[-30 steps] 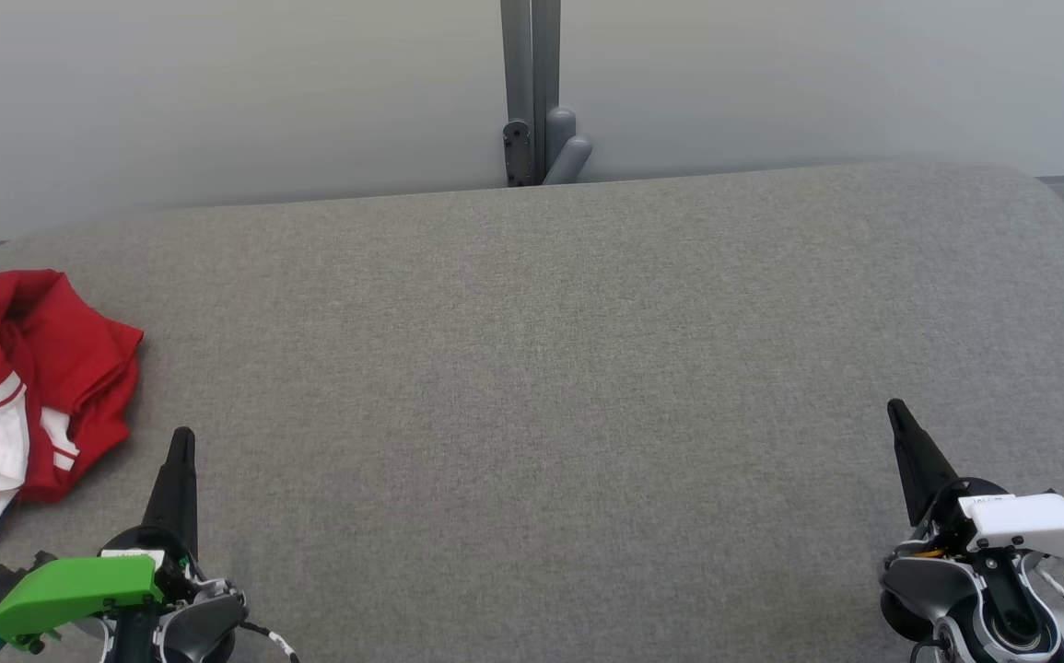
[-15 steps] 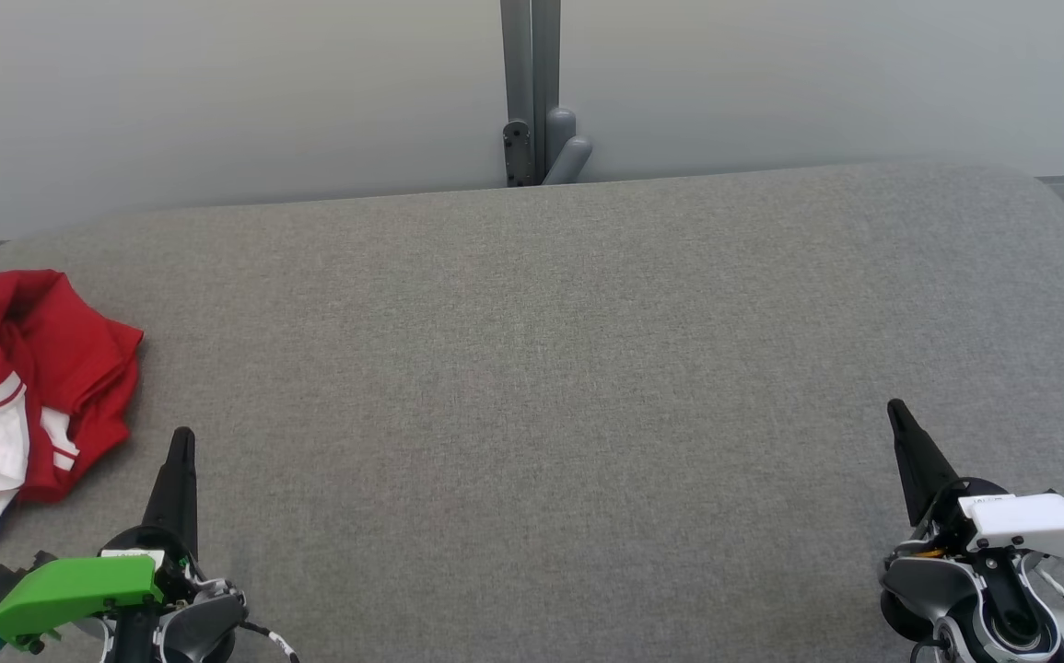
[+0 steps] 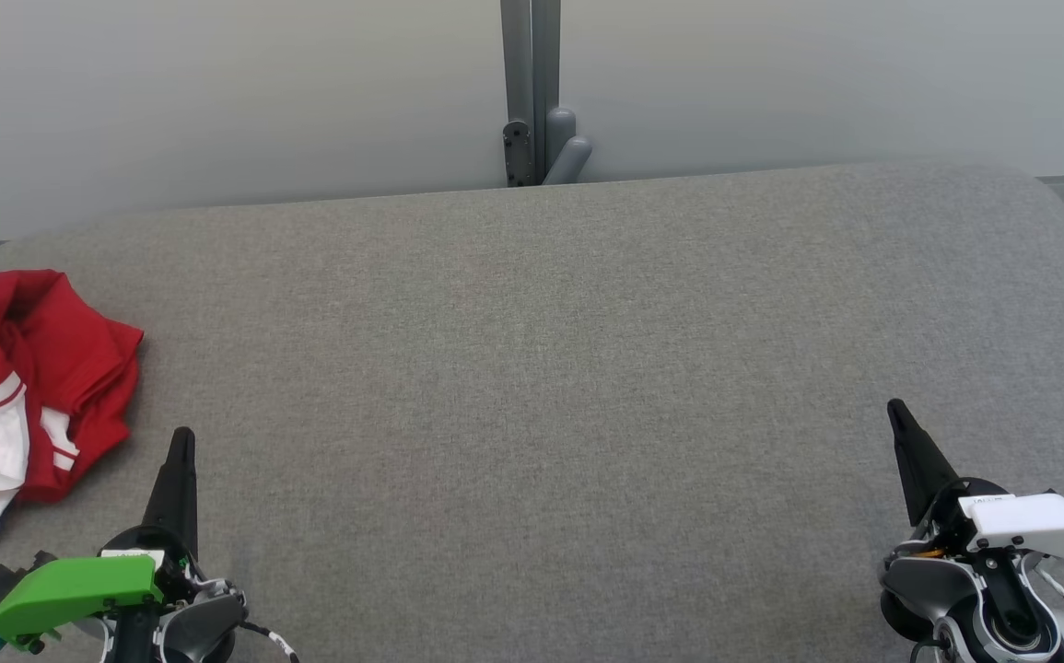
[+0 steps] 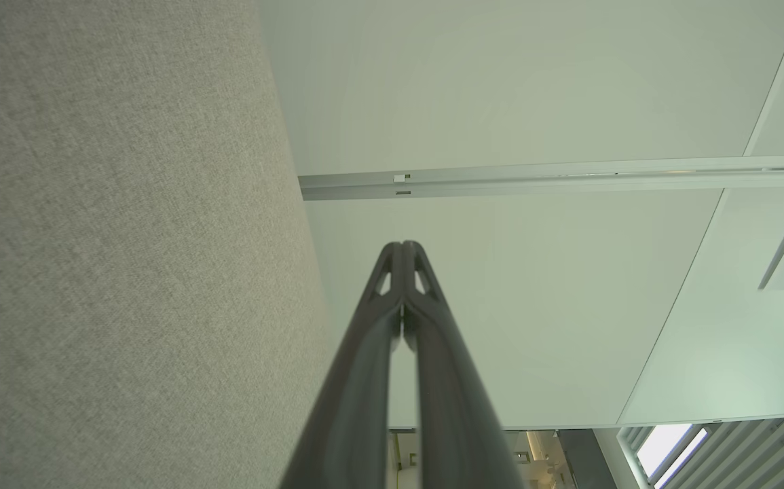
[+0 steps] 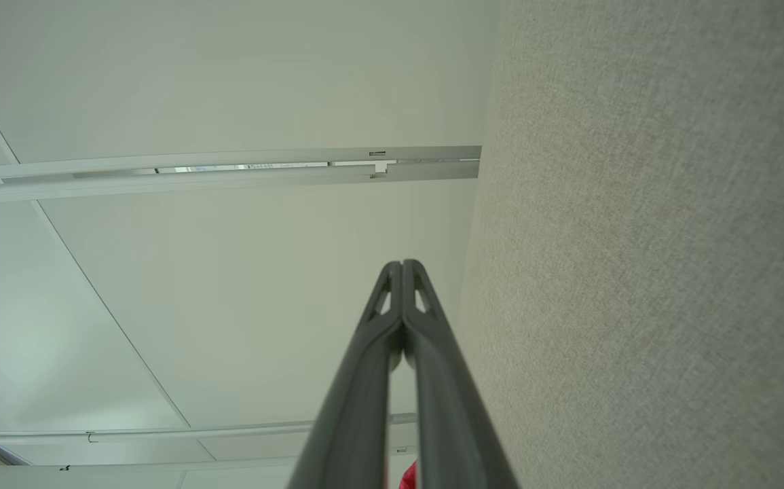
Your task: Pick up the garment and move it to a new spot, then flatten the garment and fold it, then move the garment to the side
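one: two sets of dark fingers are showing at the near edge of the grey fabric surface [image 3: 532, 350], aren't they?
two: yes. the left fingers [image 3: 181, 447] are pointing up from the near left corner, pressed together tip to tip and holding nothing. the right fingers [image 3: 900, 425] are doing the same at the near right.
one: and the garment [image 3: 43, 368]?
two: it is lying crumpled, red with white striped trim, at the surface's left edge. it is sitting near the left fingers but not touching them.
one: what is standing behind?
two: a pale wall [image 3: 218, 92] is running along the far edge, and a grey post [image 3: 524, 83] is rising at its middle. in the left wrist view a metal rail [image 4: 568, 178] is crossing pale panels.
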